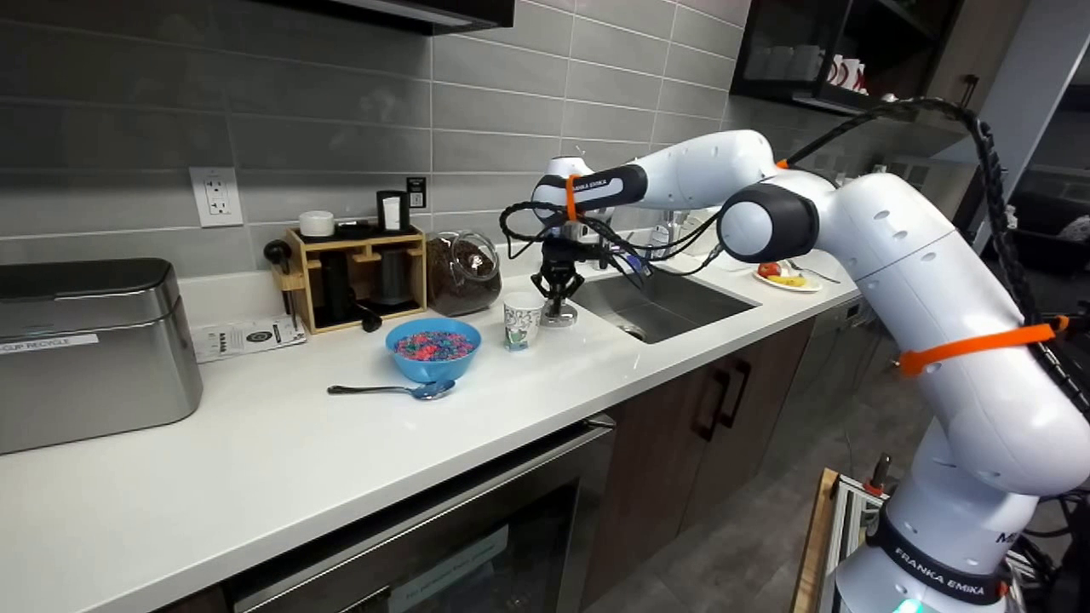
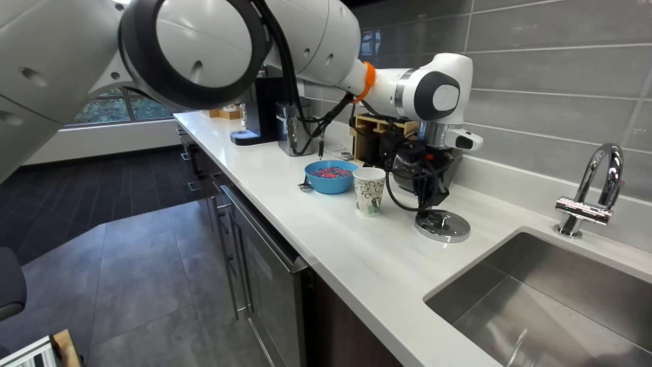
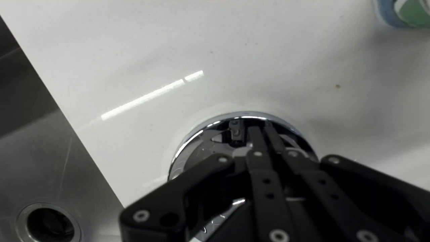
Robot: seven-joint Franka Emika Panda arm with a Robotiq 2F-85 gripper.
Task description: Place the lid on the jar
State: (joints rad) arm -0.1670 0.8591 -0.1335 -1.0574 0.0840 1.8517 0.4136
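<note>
Lid (image 2: 447, 232) flat on surface (image 2: 377, 255), right of centre in an exterior view, knob (image 2: 444, 223) up, likely for grabbing. Fingers (image 3: 259, 162) nearly together over lid, no hold I can see. Jar (image 1: 460, 277) lidless, left of centre in an exterior view.

Below me lies the lid (image 2: 448, 229), a round, mirror-bright chrome disc, flat on the tabletop (image 2: 356, 244). Farther back, apart from it, I see the clear jar (image 1: 460, 279) holding something dark, its round mouth slanted.
</note>
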